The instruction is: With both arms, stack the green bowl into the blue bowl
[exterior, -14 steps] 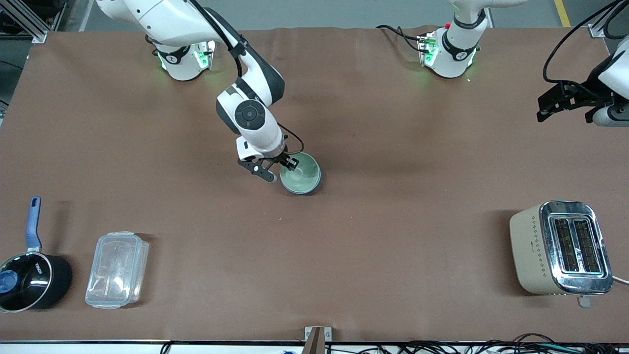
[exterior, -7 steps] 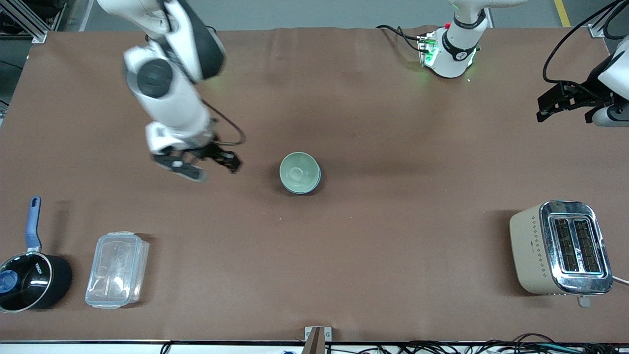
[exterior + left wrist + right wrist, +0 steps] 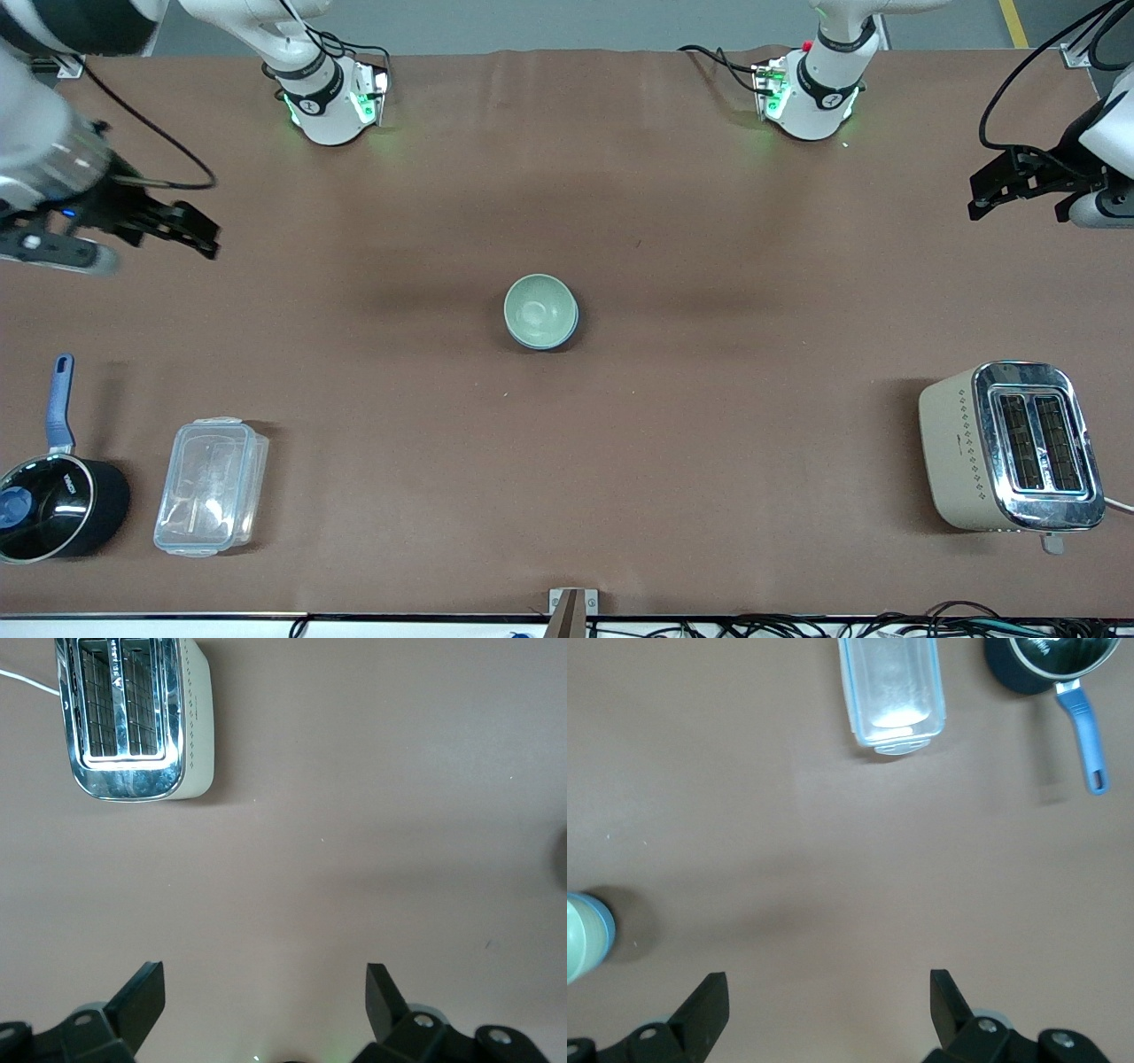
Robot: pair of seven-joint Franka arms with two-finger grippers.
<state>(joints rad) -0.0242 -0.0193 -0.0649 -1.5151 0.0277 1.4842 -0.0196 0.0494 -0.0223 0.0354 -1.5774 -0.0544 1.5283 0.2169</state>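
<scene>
The pale green bowl [image 3: 539,310] sits nested inside the sky-blue bowl [image 3: 575,320] in the middle of the table; only a thin blue edge shows around it. Both also show at the edge of the right wrist view, green bowl [image 3: 574,945] in blue bowl [image 3: 603,926]. My right gripper [image 3: 155,254] is open and empty, up in the air over the right arm's end of the table, well away from the bowls [image 3: 824,988]. My left gripper [image 3: 1017,211] is open and empty, waiting high over the left arm's end [image 3: 263,979].
A black saucepan with a blue handle [image 3: 53,501] and a clear plastic container [image 3: 211,486] stand near the front camera at the right arm's end. A beige and chrome toaster [image 3: 1010,447] stands at the left arm's end, also in the left wrist view [image 3: 133,718].
My right gripper let go of the green bowl's rim, rose and swung away toward the right arm's end of the table. The stacked bowls stayed put. The left arm has not moved.
</scene>
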